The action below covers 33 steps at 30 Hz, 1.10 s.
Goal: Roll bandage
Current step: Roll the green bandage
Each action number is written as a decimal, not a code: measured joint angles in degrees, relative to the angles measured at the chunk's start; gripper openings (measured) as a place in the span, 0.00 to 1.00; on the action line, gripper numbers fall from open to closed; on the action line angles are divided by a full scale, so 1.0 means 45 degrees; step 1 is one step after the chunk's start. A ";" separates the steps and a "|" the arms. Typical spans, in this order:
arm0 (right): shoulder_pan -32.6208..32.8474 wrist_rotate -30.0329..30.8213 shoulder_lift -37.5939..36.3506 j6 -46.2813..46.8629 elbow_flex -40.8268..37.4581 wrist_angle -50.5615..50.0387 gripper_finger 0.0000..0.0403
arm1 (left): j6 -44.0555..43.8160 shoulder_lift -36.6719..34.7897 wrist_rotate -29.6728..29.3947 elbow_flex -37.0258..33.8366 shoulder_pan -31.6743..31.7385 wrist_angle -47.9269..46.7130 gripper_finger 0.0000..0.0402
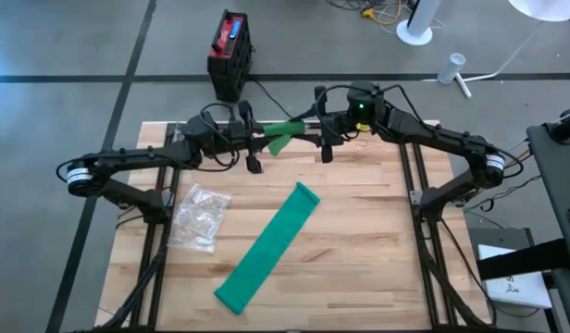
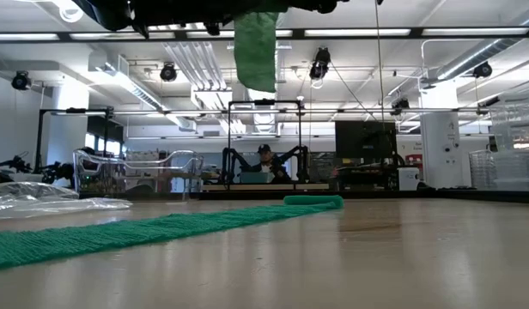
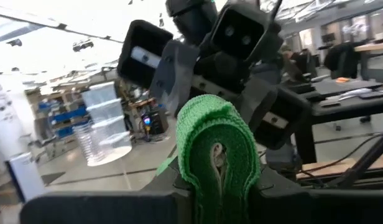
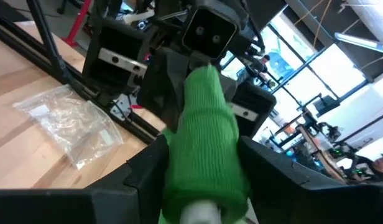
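Green bandages number two from above: one bandage roll (image 1: 287,129) held in the air between the two arms at the far edge of the wooden desk (image 1: 359,250), and one flat bandage strip (image 1: 269,247) lying diagonally on the desk. One clear plastic bag (image 1: 201,217) lies just left of the strip. The left gripper (image 1: 259,141) and right gripper (image 1: 313,128) meet at the roll from opposite sides, with a loose tail hanging below it. One red and black box (image 1: 229,54) stands on the floor beyond the desk.

From desk height, the strip (image 2: 153,228) runs across the surface, the bag (image 2: 50,199) sits at its left, and the tail of the roll (image 2: 255,47) hangs from above.

Through the left wrist camera, the left arm's fingers (image 3: 275,186) are closed on the roll (image 3: 217,155), seen end-on, with the other arm just behind.

Through the right wrist camera, the right arm's fingers (image 4: 148,163) clasp the roll (image 4: 207,146) on both sides; the bag (image 4: 73,124) lies on the desk below.
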 joint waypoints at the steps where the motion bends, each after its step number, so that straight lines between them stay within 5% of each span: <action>1: 0.0007 0.0001 0.0000 -0.0002 0.0000 -0.0055 0.45 | -0.0001 0.0000 0.0017 0.0003 -0.0017 0.0059 0.11; 11: 0.0057 0.0052 0.0010 0.0096 -0.0010 -0.0119 0.39 | -0.0141 0.0000 -0.0128 0.0002 -0.0021 0.0135 0.11; 20: 0.0220 0.0174 0.0010 0.1073 -0.0009 0.0110 0.09 | -0.0320 0.0034 -0.0363 0.0005 -0.0031 0.0151 0.12; 33: 0.0280 -0.0182 -0.0457 0.3631 0.0427 -0.0095 0.09 | 0.1021 -0.0528 -0.2198 0.0005 -0.0124 -0.2830 0.49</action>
